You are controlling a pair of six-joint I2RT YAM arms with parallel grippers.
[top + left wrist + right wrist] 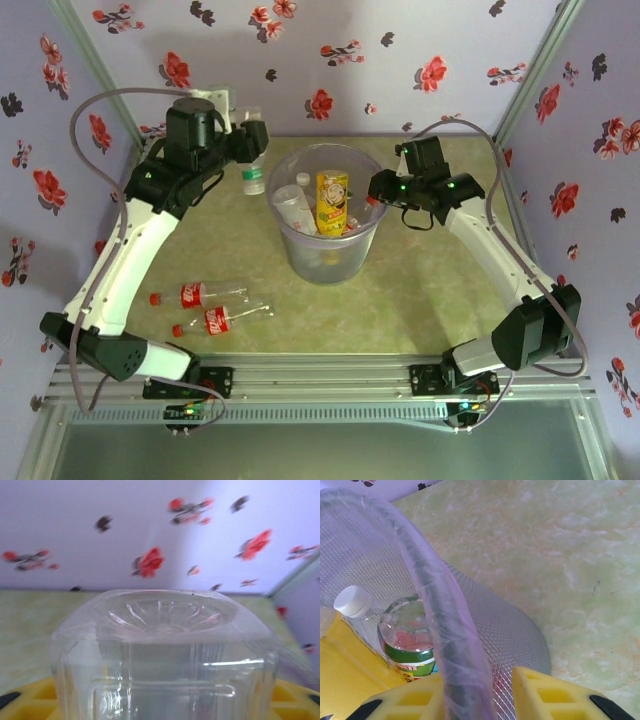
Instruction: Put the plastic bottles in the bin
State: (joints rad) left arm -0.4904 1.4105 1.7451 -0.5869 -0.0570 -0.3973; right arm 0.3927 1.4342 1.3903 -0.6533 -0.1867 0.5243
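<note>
The bin (300, 262), a mesh bucket with a lavender liner, stands mid-table. My right gripper (376, 190) (477, 690) is part open around its right rim (427, 590), which passes between the yellow fingers. Inside the bin are a yellow-labelled bottle (332, 200), a clear white-capped one (293, 205) (352, 601) and a green-labelled one (407, 645). At the back left, my left gripper (250, 135) (162, 700) is shut on a clear plastic bottle (165, 645), its ribbed base pointing at the back wall. Two red-labelled bottles (195, 294) (218, 320) lie on the table at the front left.
The bottle in my left gripper has a greenish label (252, 178) and is held up left of the bin. Flowered walls close in the back and sides, with a corner post (528, 75) at the back right. A metal rail (320, 378) runs along the near edge.
</note>
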